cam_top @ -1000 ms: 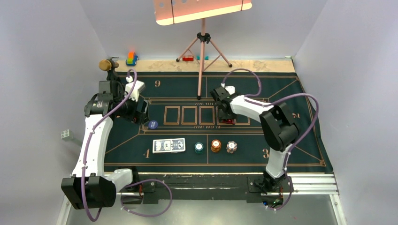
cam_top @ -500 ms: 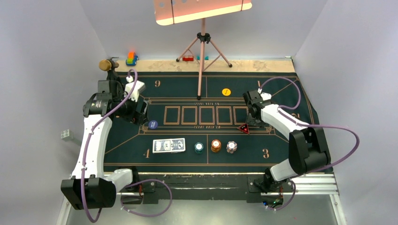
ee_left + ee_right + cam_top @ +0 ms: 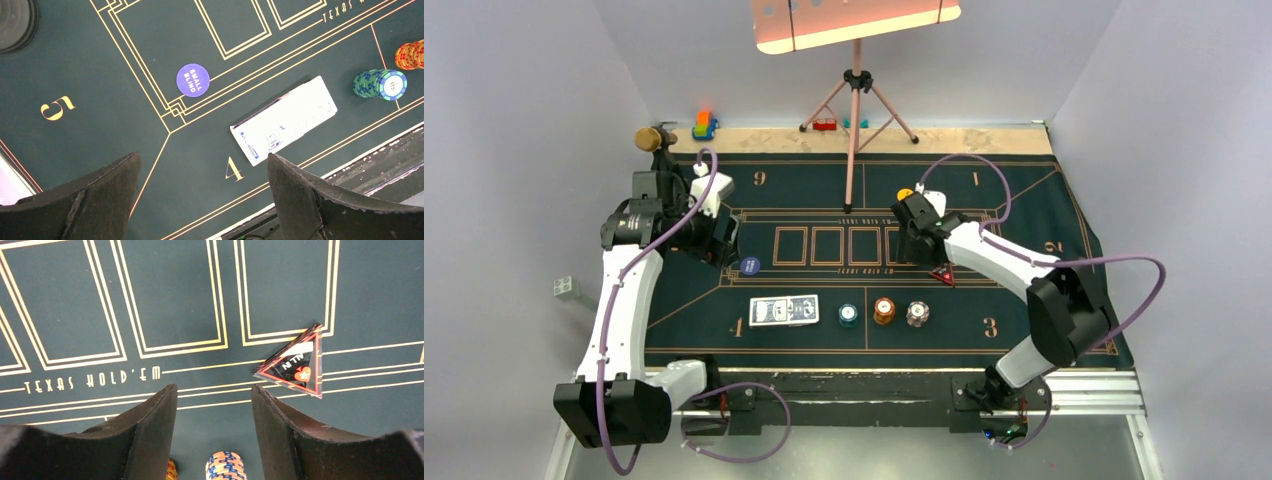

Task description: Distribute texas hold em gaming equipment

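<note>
From where I stand, the left hand hangs spread wide and empty over the dark green felt poker mat on the table, above a round purple "small blind" disc. Near the mat's front edge a small pile of blue-backed playing cards lies in a row with a teal chip stack, an orange-brown chip stack and a whitish chip stack. The right hand is parted, gripping nothing, just beside a black-and-red triangular marker.

"SMALL BLIND" btn; "TEXAS HOLD'EM" mat
</note>
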Controlling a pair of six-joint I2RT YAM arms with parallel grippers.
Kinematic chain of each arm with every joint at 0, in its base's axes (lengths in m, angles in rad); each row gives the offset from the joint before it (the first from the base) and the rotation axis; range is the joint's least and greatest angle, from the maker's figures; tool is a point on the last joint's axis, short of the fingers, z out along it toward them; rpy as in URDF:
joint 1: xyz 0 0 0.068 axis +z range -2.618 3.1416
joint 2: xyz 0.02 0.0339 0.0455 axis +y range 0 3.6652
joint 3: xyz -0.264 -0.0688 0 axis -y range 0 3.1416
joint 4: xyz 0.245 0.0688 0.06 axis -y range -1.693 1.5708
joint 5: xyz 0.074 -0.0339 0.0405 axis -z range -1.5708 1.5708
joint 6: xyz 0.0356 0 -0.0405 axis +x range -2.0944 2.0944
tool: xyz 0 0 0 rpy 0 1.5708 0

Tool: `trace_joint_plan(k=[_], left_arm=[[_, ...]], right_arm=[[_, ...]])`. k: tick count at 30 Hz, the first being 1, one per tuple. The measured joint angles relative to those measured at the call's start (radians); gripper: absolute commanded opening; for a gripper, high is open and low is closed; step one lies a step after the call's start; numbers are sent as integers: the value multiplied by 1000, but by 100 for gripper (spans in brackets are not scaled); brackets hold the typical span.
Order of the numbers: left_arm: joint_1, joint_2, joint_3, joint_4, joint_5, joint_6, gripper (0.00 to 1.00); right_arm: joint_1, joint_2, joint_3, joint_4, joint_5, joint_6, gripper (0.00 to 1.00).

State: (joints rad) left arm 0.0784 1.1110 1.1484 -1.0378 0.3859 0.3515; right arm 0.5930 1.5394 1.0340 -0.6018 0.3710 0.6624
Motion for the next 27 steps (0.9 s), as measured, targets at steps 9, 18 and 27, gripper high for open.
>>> trace_joint_plan(k=[9, 18, 27], left_arm=[[0, -5, 2, -3, 0, 0, 100], [0, -16, 16, -10, -1, 8, 100], [0, -14, 28, -18, 0, 8, 100]], right_arm=[[-7, 100, -13, 6, -64, 117, 58], [-82, 113, -76, 19, -80, 220, 49], [-241, 19, -169, 12, -58, 286, 49]])
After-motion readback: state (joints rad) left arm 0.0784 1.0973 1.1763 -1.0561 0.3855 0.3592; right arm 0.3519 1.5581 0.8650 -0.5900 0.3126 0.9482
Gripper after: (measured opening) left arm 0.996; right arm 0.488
